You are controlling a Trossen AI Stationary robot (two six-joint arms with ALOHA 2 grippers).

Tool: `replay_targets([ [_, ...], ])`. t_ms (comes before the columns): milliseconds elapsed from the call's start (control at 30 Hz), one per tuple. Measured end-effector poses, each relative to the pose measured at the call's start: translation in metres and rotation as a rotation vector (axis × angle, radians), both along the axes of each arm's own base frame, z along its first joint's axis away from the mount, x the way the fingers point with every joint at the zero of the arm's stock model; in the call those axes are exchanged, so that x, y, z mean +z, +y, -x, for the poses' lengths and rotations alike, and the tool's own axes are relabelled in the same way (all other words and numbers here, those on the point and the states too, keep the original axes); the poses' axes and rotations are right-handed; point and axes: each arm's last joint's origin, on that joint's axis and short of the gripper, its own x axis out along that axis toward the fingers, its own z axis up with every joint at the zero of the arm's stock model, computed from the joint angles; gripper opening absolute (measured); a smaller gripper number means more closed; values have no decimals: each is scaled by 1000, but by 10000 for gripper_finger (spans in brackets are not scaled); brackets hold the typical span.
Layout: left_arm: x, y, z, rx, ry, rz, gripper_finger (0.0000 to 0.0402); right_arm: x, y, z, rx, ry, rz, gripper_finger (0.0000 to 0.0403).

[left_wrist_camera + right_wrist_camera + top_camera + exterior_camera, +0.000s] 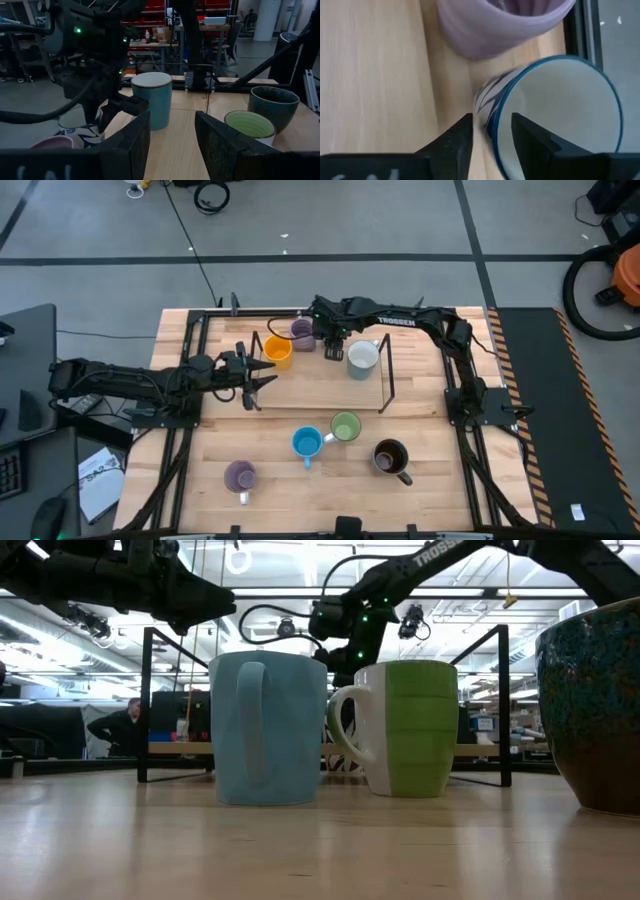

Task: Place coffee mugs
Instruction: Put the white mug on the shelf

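My right gripper (491, 131) hangs over the patterned white mug (555, 110), slanting down, open, one finger inside the mug and one outside. This mug stands beside a purple mug (505, 20) just behind the black wire rack's shelf, along with an orange mug (277, 350) and a pale mug (362, 357). My left gripper (262, 375) waits open and level next to the orange mug, holding nothing. Blue (307, 443), green (345, 427), dark brown (390, 457) and lavender (240, 476) mugs stand on the table in front. My right gripper straddles the patterned mug's rim (495, 117) on the side facing the front of the table, coming from above at a slant. A gap shows between the inner finger (530, 142) and the rim. Whether the outer finger (455, 145) touches the wall, I cannot tell. The mug's base is on the table (80, 134).
The rack's upright bars (145, 705) and top rail frame the far half of the table. The blue (268, 730), green (405, 730) and dark brown (595, 710) mugs stand close together near the front. Bare wood lies between the rack and these mugs.
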Motion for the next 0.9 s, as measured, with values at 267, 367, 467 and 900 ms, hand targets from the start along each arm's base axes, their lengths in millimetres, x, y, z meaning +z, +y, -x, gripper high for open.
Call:
replay_targets([
  [267,-1,0,0,0,7,1,162,0,0,0,3,2,-6,69],
  [367,-1,0,0,0,7,1,162,-1,1,1,4,6,-16,48],
  [467,-1,0,0,0,7,1,162,-1,1,1,6,8,-16,37],
  [900,-1,0,0,0,6,1,162,0,2,2,3,35,12,37],
])
